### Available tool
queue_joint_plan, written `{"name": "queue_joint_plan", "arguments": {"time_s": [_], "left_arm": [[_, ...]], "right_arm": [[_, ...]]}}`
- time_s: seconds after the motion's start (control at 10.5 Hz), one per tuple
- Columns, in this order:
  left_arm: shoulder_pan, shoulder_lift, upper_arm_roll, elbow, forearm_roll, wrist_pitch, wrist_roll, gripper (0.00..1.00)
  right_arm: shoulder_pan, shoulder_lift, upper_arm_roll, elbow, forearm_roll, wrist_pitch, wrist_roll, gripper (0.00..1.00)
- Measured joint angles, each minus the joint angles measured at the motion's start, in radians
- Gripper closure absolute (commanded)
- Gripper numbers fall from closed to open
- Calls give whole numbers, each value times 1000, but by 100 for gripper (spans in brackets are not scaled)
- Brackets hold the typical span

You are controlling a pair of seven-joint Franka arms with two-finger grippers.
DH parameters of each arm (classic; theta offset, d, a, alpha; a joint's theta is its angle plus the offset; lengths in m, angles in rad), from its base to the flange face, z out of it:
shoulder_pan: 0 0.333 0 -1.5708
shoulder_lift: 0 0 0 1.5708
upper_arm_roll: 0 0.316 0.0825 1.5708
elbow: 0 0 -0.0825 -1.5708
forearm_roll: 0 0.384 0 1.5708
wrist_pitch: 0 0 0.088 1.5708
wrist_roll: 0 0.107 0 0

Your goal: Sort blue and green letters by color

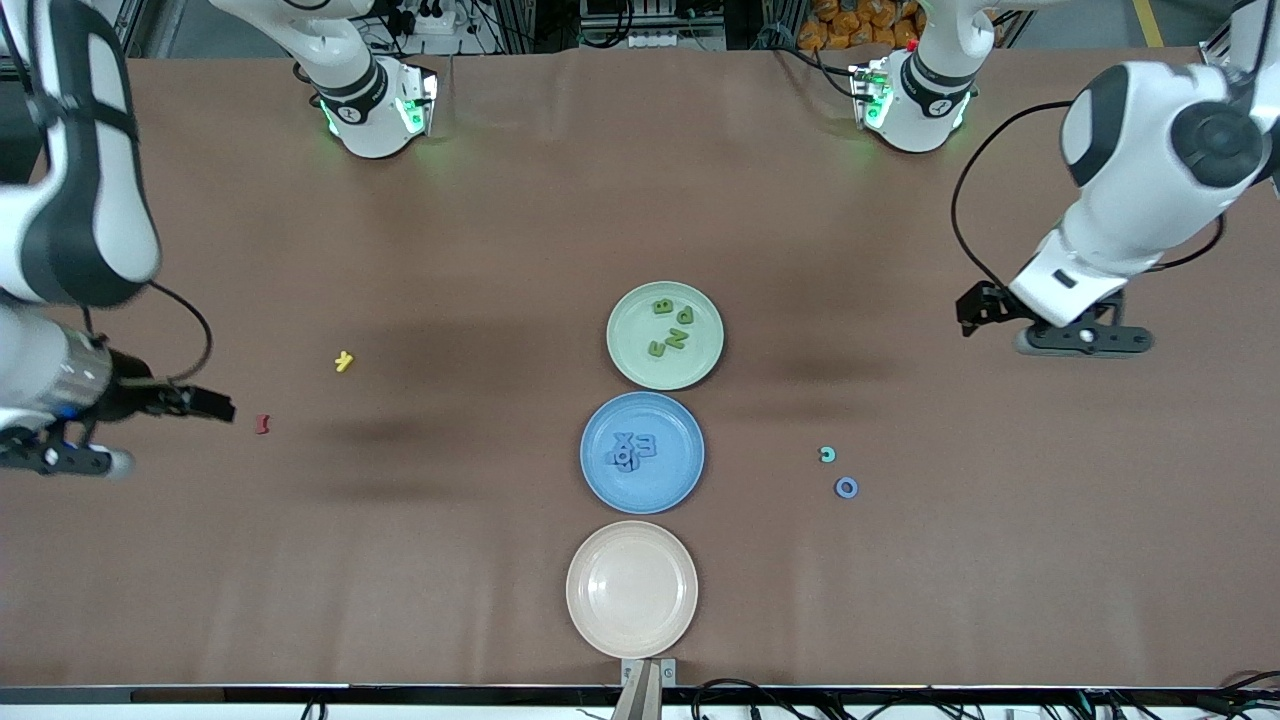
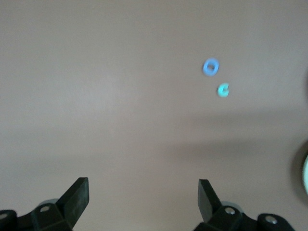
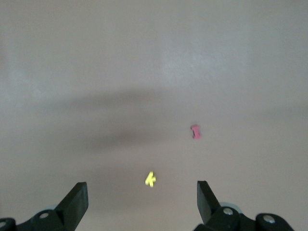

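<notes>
The right gripper (image 3: 142, 202) hung above the plain brown table surface (image 3: 96, 57) with its two dark fingers (image 3: 77, 199) spread wide, nothing between them. A small yellow K-shaped letter (image 3: 150, 180) lay flat on the table, and a small dark red I-shaped letter (image 3: 195, 131) lay near it, apart.

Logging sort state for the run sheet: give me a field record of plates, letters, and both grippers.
green plate: four green letters
blue plate: heap of blue letters
beige plate: holds nothing, nearest the front camera
teal letter, blue ring letter: loose on table, toward left arm's end
yellow letter, red letter: loose, toward right arm's end
left gripper: open, holds nothing
right gripper: open, holds nothing
</notes>
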Motion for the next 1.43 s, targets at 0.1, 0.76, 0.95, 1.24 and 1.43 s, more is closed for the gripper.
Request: {"name": "queue_joint_plan", "arguments": {"time_s": [0.1,0.76,0.95,1.24,1.43], "left_arm": [[3,3,1,45,0,-3,0,0],[22,11,6,380,1,-395,62,0],[28,7,6,514,1,-554,66,0],[29,3,3,610,1,-732,70,0],[35,5,3,611,-1,-750,98,0]], "right_arm": [[-3,-48,0,-5,0,-52,0,0],[-3,-285,5,-19,-1,-197,-3,0],[2,-303,-30,-19,-3,-195,-3,0],[4,-311,-84,-5,-3,-201,-13,0],[8,-311,-84,17,-3,-213,-13,0]]}}
